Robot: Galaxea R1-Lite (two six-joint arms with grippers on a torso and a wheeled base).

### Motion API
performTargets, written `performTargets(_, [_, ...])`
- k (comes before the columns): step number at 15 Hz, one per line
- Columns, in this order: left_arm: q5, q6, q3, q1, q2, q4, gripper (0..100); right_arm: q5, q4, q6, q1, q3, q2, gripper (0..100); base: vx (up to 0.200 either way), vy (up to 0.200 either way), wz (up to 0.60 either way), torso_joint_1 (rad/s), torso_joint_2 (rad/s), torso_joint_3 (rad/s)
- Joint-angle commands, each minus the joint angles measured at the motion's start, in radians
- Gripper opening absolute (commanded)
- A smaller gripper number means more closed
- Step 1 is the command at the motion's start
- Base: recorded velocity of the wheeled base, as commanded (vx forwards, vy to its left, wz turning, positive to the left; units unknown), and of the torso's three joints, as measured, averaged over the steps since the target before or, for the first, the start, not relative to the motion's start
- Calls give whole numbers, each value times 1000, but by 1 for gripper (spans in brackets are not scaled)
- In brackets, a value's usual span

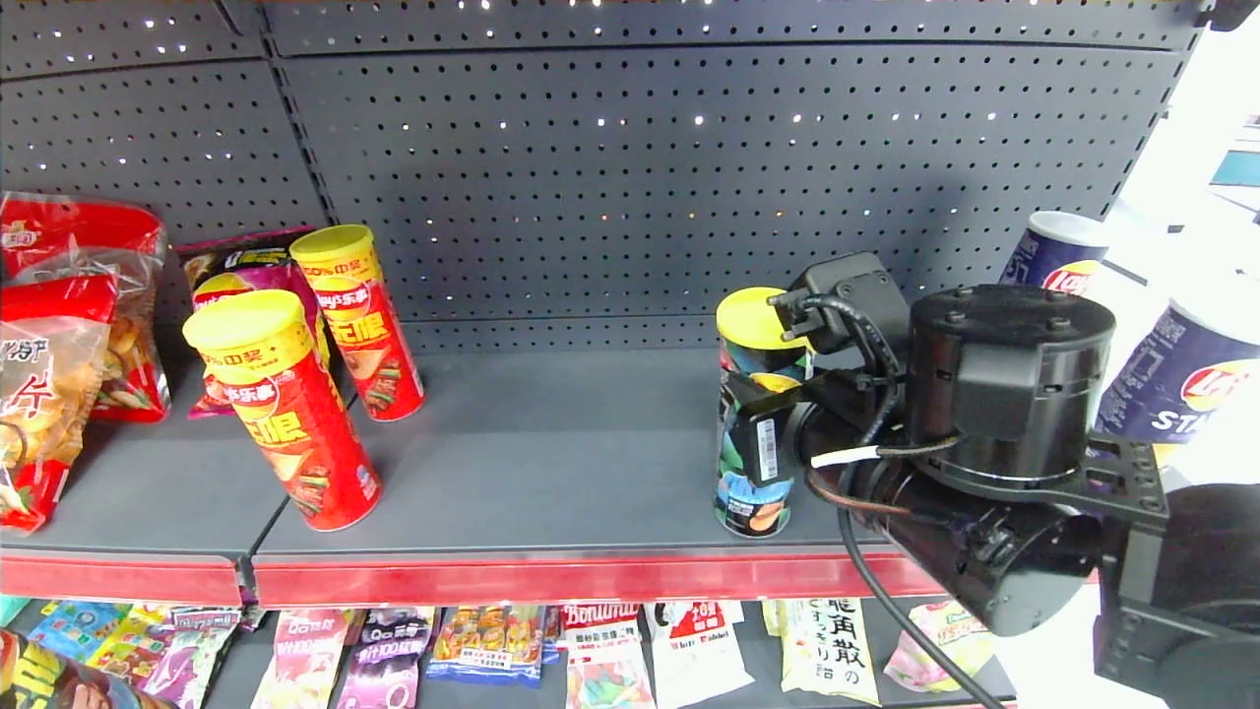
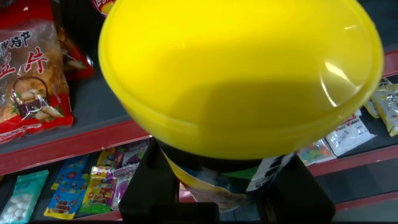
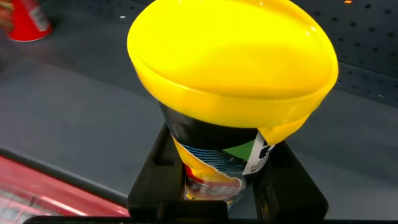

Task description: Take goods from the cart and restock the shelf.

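**Yellow-lidded can near shelf lip: topple risk on release**

Right fingers (image 3: 152, 177) are closed on the dark can (image 3: 230, 74), clamped on its mid-body from both sides, with the lid overhanging them. In the head view the dark can (image 1: 750, 507) is upright, base at or just above the shelf (image 1: 551, 443). Can't tell if its weight is down.

- **Early release:** if the fingers open before the base sits flat, the tall narrow can likely rocks and falls.
- **Forward tip:** it stands near the red front rail (image 1: 551, 579), so a forward tip probably sends it off the shelf towards the bags below (image 1: 610, 650).
- **Dragging on pull-back:** pulling back with too little opening could drag the can along.
- **Neighbours:** the red cans (image 1: 281, 423) are well apart on the left, so no clash is likely. The tilted blue cans (image 1: 1196, 364) sit past the shelf's right end near the wrist, depth unclear, and a wide withdrawal might clip them.

Right arm (image 1: 1004, 414) comes in from the right, forearm low and about level with the shelf. The wrist is turned so the fingers point in towards the shelf's middle.

Left fingers (image 2: 140, 186) are closed on a second can (image 2: 236, 74). It is held out in front of the rail (image 2: 62, 146), near the snack bags (image 2: 31, 81). With both arms loaded, nothing is free to steady a wobble.
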Motion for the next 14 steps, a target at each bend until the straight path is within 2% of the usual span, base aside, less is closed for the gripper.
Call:
performTargets(1, [0,0,0,0,1,1,0,-12,-2,2,11,-1,2,0,0,0,0,0,0,0])
performTargets(14, [0,0,2,0,-2,1,0,-6,-2,9,36,23,-8,0,0,0,0,0,0,0])
